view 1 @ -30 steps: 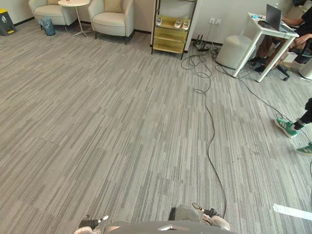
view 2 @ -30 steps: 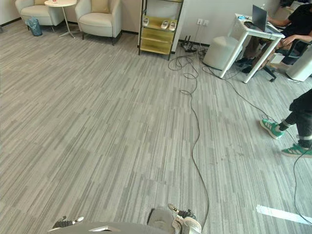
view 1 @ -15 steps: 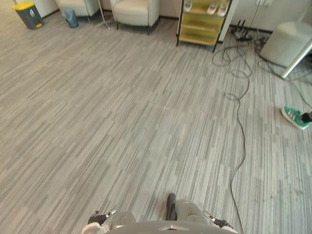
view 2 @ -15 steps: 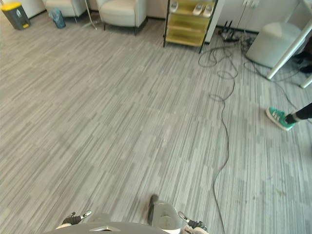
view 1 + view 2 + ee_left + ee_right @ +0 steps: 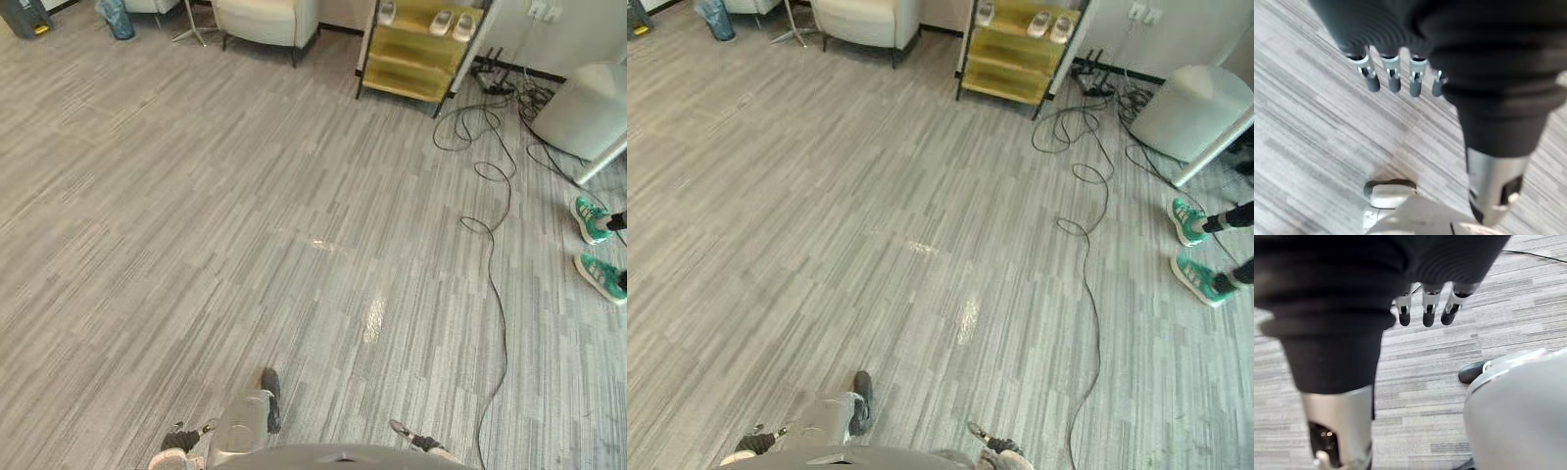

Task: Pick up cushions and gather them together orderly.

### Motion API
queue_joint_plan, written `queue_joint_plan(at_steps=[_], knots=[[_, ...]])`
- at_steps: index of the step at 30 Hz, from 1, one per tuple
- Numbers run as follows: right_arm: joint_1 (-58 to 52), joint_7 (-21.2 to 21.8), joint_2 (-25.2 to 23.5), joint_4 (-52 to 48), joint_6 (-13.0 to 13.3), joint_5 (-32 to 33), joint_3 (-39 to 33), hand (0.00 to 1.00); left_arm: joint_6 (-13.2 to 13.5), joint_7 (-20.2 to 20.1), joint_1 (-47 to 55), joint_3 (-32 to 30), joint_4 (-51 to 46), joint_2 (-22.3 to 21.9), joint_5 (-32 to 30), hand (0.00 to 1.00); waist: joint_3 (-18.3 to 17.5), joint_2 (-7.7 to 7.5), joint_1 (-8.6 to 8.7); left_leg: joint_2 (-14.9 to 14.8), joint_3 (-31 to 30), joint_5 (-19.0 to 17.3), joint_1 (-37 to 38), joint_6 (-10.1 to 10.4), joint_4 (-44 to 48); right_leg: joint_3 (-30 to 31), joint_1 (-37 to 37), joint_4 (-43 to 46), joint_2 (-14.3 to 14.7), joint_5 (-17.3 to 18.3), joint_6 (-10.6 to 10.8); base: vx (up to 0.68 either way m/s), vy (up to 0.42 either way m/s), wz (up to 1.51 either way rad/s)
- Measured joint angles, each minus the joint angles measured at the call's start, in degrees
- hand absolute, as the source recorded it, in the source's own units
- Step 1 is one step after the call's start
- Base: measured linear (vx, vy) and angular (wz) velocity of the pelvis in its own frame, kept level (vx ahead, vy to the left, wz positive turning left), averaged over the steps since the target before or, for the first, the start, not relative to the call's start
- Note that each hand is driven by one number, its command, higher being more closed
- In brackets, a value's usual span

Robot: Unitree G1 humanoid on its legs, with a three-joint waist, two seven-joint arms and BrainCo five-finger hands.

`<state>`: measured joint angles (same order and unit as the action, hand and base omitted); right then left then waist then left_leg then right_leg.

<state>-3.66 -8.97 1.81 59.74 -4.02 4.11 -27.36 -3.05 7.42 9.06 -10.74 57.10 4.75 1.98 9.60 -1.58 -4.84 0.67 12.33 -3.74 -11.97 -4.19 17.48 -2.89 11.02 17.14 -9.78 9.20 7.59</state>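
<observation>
Grey striped carpet lies ahead of me with no cushion on it. My left hand (image 5: 1393,78) hangs at my side above the carpet, its fingers straight and relaxed, holding nothing. My right hand (image 5: 1427,308) hangs the same way on the other side, fingers loose and empty. Both hands also peek in at the lower edge of the head views, the left hand (image 5: 181,443) and the right hand (image 5: 411,441).
A cream armchair (image 5: 265,18) stands at the far edge, with a yellow shelf unit (image 5: 416,54) holding slippers to its right. Black cables (image 5: 490,166) trail over the floor on the right. A white round stool (image 5: 593,108) and a person's green shoes (image 5: 593,220) are at far right.
The camera has moved: the whole picture has shifted, the shelf and armchair sit nearer the top edge, and a second green shoe has come into view. Both hands still hang empty.
</observation>
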Motion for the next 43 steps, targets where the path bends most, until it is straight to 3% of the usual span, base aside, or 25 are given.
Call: queue_joint_plan(at_steps=[1, 2, 3, 4, 5, 6, 8, 10, 11, 12, 15, 16, 17, 18, 19, 20, 24, 28, 31, 33, 34, 35, 37, 41, 43], knots=[[0.04, 0.05, -0.04, -0.02, 0.07, 0.0, 0.0, 0.0, -0.08, -0.02, -0.1, 0.06, 0.21, 0.04, -0.03, 0.0, 0.0, 0.0, 0.06, 0.21, 0.11, -0.95, 0.63, -0.13, 0.15, 0.85, -1.77, 4.94, -0.36, -0.34, 1.43, 0.43, 0.201, -0.02], [0.26, 0.2, -0.25, -0.35, 0.16, 0.24, -0.62, 0.0, -0.3, -0.09, -0.37, 0.89, 0.89, 0.62, -0.02, 0.0, 0.15, -0.21, 0.32, 1.09, 0.23, -2.95, 3.74, -0.18, -0.29, 3.58, -8.27, 21.21, -1.37, -3.79, 6.6, 0.4, 0.184, 0.03], [0.4, 0.17, 0.07, -0.29, 0.09, 0.17, -0.88, 0.0, -0.77, -0.11, -0.5, 2.54, 1.19, 1.4, -0.09, 0.0, 0.46, -0.22, 0.74, 2.38, -0.04, -4.04, 8.73, 0.19, -2.49, 2.47, -13.71, 35.7, -3.18, -5.36, 7.11, 0.4, 0.177, 0.09], [0.14, 0.16, 0.37, -0.28, 0.09, 0.14, -0.82, 0.0, -0.8, -0.06, -0.49, 3.15, 1.18, 1.56, -0.08, 0.0, 0.5, -0.07, 1.24, 2.93, -0.41, -4.21, 11.39, 0.2, -4.09, 0.05, -15.26, 40.07, -4.28, -4.81, 5.51, 0.48, 0.171, 0.27], [-0.35, 0.16, 0.67, -0.25, 0.05, 0.08, -0.65, 0.0, -0.79, -0.06, -0.46, 4.45, 1.14, 1.88, -0.05, 0.0, 0.27, 0.22, 2.0, 3.53, -1.49, -4.28, 16.31, 0.14, -7.8, -4.61, -17.22, 44.3, -5.43, -2.35, 1.75, 0.45, 0.123, 0.3], [-0.91, 0.16, 0.73, -0.23, 0.04, 0.06, -0.47, 0.0, -0.79, -0.06, -0.61, 4.92, 1.16, 2.07, -0.05, 0.0, 0.27, 0.22, 2.13, 3.75, -1.91, -4.21, 20.64, 0.11, -10.82, -8.43, -19.05, 43.39, -5.43, 1.22, -0.15, 0.43, 0.088, 0.28], [-1.12, 0.19, 0.54, -0.25, 0.1, 0.09, -0.93, 0.0, -0.79, -0.08, -1.57, 5.34, 1.14, 2.2, -0.06, 0.0, 0.27, 0.31, 3.01, 3.6, -3.22, -4.2, 23.55, 0.13, -12.7, -14.01, -21.54, 34.39, -4.49, 4.69, -1.09, 0.33, -0.019, 0.36], [-0.77, 0.2, 0.59, -0.24, 0.06, 0.14, -1.38, 0.0, -0.77, -0.13, -2.77, 5.55, 1.05, 1.94, -0.22, 0.0, 0.53, 0.75, 3.53, 3.15, -4.39, -4.53, 24.45, 0.67, -13.21, -16.11, -23.44, 24.68, -3.04, 5.05, -2.63, 0.31, -0.061, 0.4], [-0.39, 0.21, 0.78, -0.23, -0.07, 0.11, -2.31, 0.0, -0.77, -0.14, -3.62, 5.67, 0.9, 1.39, -0.64, 0.0, 1.1, 1.54, 3.59, 2.01, -4.88, -4.95, 25.27, 1.36, -13.81, -16.43, -24.33, 13.67, -0.38, 3.19, -4.38, 0.44, -0.136, 0.31], [-0.41, 0.18, 0.76, -0.21, -0.09, 0.06, -2.45, 0.0, -0.74, -0.18, -3.91, 5.64, 0.83, 1.2, -1.29, 0.0, 1.43, 1.82, 3.49, 0.73, -5.19, -5.78, 26.25, 2.75, -14.35, -14.76, -24.98, -0.54, 2.73, -3.38, -4.34, 0.51, -0.178, 0.28], [-0.7, 0.1, -0.34, -0.38, -0.2, 0.0, -2.47, 0.0, -0.68, -0.16, -3.8, 3.38, 0.8, 1.21, -2.24, 0.0, 1.89, 0.46, 3.37, 0.43, -5.71, -8.43, 28.42, 5.39, -14.61, -10.88, -24.99, -11.72, 2.67, -11.25, -3.5, 0.3, -0.192, 0.26], [-1.43, 0.09, -0.98, -0.44, -0.21, 0.14, -2.63, 0.0, -0.64, -0.16, -3.81, 2.59, 0.68, 1.23, -2.24, 0.0, 1.77, -0.26, 3.47, 0.45, -5.86, -10.31, 29.71, 5.87, -14.51, -10.17, -24.85, -11.22, 1.91, -11.04, -3.47, 0.3, -0.236, 0.16], [-1.93, 0.08, -0.85, -0.42, -0.23, -0.01, -2.73, 0.0, -0.6, -0.07, -3.62, 1.58, 0.61, 0.74, -2.24, 0.0, 1.78, -0.73, 3.06, -0.21, -5.69, -11.97, 31.45, 6.81, -14.31, -10.81, -24.96, -8.95, 2.08, -15.51, -4.88, 0.48, -0.361, 0.04], [-1.74, 0.15, -0.22, -0.44, -0.12, 0.0, -2.6, 0.0, -0.62, -0.18, -3.37, 1.59, 1.04, -0.35, -2.23, 0.0, 1.61, 1.42, 3.3, -2.91, -5.53, -14.16, 32.48, 7.9, -14.03, -11.96, -25.58, -5.55, 3.94, -16.83, -6.22, 0.57, -0.426, -0.12], [-1.73, 0.15, 1.11, -0.41, -0.11, -0.02, -2.43, 0.0, -0.6, -0.27, -3.12, 1.62, 1.12, -1.72, -2.23, 0.0, 0.71, 4.18, 3.38, -6.07, -5.02, -15.44, 32.64, 8.57, -13.28, -13.03, -26.13, -3.83, 7.05, -14.63, -7.83, 0.58, -0.419, -0.08], [-1.69, 0.15, 1.46, -0.38, -0.11, -0.02, -2.34, 0.0, -0.6, -0.3, -3.11, 1.6, 1.3, -2.2, -2.23, 0.0, 0.43, 5.16, 3.24, -6.97, -4.98, -15.51, 32.54, 8.8, -12.4, -13.45, -26.17, -3.47, 7.96, -13.94, -8.29, 0.44, -0.311, -0.15], [-2.28, 0.13, 1.68, -0.13, -0.13, 0.15, -2.1, 0.0, -0.21, -0.37, -3.85, 0.85, 1.9, -2.36, -2.17, 0.0, 0.8, 4.84, 3.28, -11.13, -6.24, -9.51, 21.69, 10.67, 16.95, -13.35, -19.91, -6.53, 10.82, -10.38, -10.2, 0.35, -0.262, -0.09], [-2.15, 0.09, 2.66, 0.82, -0.02, 0.8, -1.86, 0.0, -0.15, -0.37, -3.77, 0.93, 1.78, -2.52, -2.16, 0.0, 0.84, 5.91, 2.69, -14.5, -2.11, -9.81, 13.35, 9.35, 36.8, -11.5, -11.52, -11.31, 12.93, -9.43, -10.59, 0.3, -0.103, -0.2], [-2.15, 0.02, 3.05, 1.98, -0.11, 1.24, -1.98, 0.0, -0.19, -0.31, -3.63, 1.65, 0.82, -2.27, -2.16, 0.0, 0.88, 5.87, 1.69, -14.22, 1.09, -11.7, 8.1, 8.53, 30.16, -9.44, -7.48, -14.54, 12.55, -9.44, -10.13, 0.22, 0.031, -0.37], [-2.23, 0.0, 2.76, 1.87, -0.18, 1.29, -2.13, 0.0, -0.24, -0.31, -3.67, 1.93, 0.82, -1.76, -2.17, 0.0, 1.13, 5.34, 1.69, -12.42, 1.44, -11.82, 7.73, 8.25, 15.58, -7.95, -6.56, -14.7, 10.93, -8.76, -8.92, 0.17, 0.123, -0.34], [-2.36, 0.0, 2.63, 1.86, -0.19, 1.28, -2.17, 0.0, -0.26, -0.27, -3.6, 2.11, 0.84, -1.77, -2.2, 0.0, 1.05, 5.17, 1.75, -10.39, -0.57, -10.73, 8.1, 8.99, 6.28, -7.15, -6.55, -14.59, 9.89, -8.3, -7.93, 0.2, 0.216, -0.36], [-2.79, 0.01, 2.63, 1.74, -0.18, 1.37, -2.36, 0.0, -0.28, -0.24, -3.6, 2.06, 0.91, -1.84, -2.2, 0.0, 0.98, 5.44, 1.63, -8.66, -3.92, -6.56, 8.56, 10.23, -1.0, -6.08, -6.66, -14.59, 9.29, -8.09, -6.77, 0.17, 0.209, -0.35], [-2.9, 0.0, 2.89, 1.69, -0.2, 1.67, -2.47, 0.0, -0.3, -0.27, -3.13, 1.98, 0.98, -2.2, -2.22, 0.0, 0.64, 5.67, 1.39, -6.07, -5.91, -2.38, 10.42, 9.23, -4.68, -3.89, -6.1, -15.41, 8.65, -8.43, -5.11, 0.22, 0.238, -0.38], [-3.75, 0.09, 1.24, 1.41, -0.19, 1.72, -2.75, 0.0, -0.3, -0.34, -2.66, 1.73, 1.61, -0.62, -2.19, 0.0, -0.33, 2.94, 1.57, -1.89, -3.49, -1.71, 13.96, 5.77, -7.95, -2.35, -4.76, -16.27, 5.06, -8.2, -3.03, 0.24, 0.209, -0.2], [-3.68, 0.13, 1.12, 1.25, -0.17, 1.76, -2.77, 0.0, -0.27, -0.35, -2.77, 1.74, 2.17, -0.48, -2.21, 0.0, -0.51, 2.72, 1.68, -0.79, -3.23, -1.51, 15.42, 5.45, -9.79, -2.3, -4.05, -16.74, 4.21, -8.06, -2.85, 0.13, 0.114, -0.06]])
